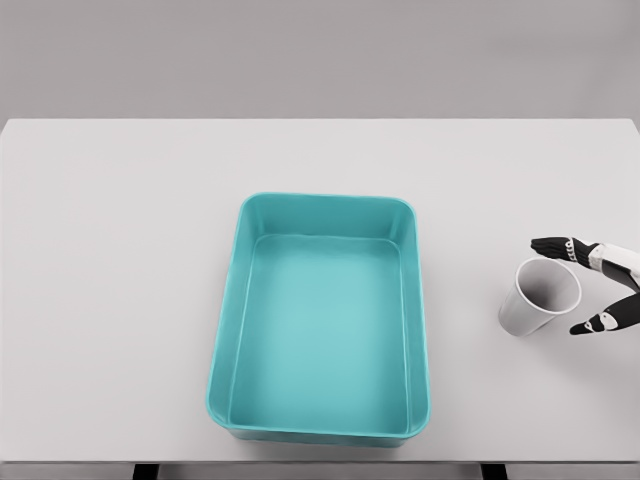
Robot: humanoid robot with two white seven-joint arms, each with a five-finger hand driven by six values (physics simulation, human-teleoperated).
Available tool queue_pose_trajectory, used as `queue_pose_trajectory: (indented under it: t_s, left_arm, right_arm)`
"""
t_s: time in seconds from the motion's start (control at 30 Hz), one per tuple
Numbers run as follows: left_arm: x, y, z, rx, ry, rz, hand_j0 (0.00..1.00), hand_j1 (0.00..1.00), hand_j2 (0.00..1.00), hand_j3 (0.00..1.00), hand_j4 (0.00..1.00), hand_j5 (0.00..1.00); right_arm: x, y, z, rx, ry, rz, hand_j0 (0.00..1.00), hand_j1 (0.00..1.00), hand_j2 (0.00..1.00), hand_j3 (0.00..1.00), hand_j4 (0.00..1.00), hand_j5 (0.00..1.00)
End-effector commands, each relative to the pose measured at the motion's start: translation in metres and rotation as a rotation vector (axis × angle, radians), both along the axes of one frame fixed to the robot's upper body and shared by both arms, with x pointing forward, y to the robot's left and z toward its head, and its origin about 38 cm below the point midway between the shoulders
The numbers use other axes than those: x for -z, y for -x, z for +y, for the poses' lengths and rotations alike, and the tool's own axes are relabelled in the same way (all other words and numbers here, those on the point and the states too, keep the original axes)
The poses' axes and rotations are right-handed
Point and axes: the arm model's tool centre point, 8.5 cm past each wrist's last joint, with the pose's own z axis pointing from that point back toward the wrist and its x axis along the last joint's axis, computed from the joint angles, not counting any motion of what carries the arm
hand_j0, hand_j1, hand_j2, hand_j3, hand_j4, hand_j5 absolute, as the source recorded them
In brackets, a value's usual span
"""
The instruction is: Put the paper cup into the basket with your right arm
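- Right hand open at the desk's edge; fingers spread around the upright paper cup, grip unclear
- Teal basket well to the left of the cup

Right hand cut off by the frame's right edge, beside the paper cup. Palm and arm out of view. Surface clipped at both sides.

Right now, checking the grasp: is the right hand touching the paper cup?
Cannot tell. In the head view the right hand brackets the paper cup rim with spread fingers, but neither contact nor gap shows plainly.
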Motion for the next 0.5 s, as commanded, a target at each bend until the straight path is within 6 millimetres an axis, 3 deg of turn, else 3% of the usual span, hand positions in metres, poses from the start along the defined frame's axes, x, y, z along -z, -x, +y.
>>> queue_pose_trajectory:
  t_s: [0.0, 0.47]
  left_arm:
    - [0.0, 0.0, 0.0001, 0.0, 0.0, 0.0, 1.0, 1.0, 1.0, 1.0, 1.0, 1.0]
    - [0.0, 0.0, 0.0001, 0.0, 0.0, 0.0, 1.0, 1.0, 1.0, 1.0, 1.0, 1.0]
  right_arm:
    - [-0.0007, -0.0004, -0.0006, 0.005, -0.004, 0.0, 1.0, 1.0, 1.0, 1.0, 1.0, 1.0]
    - [0.0024, -0.0018, 0.0094, -0.011, -0.029, -0.003, 1.0, 1.0, 1.0, 1.0, 1.0, 1.0]
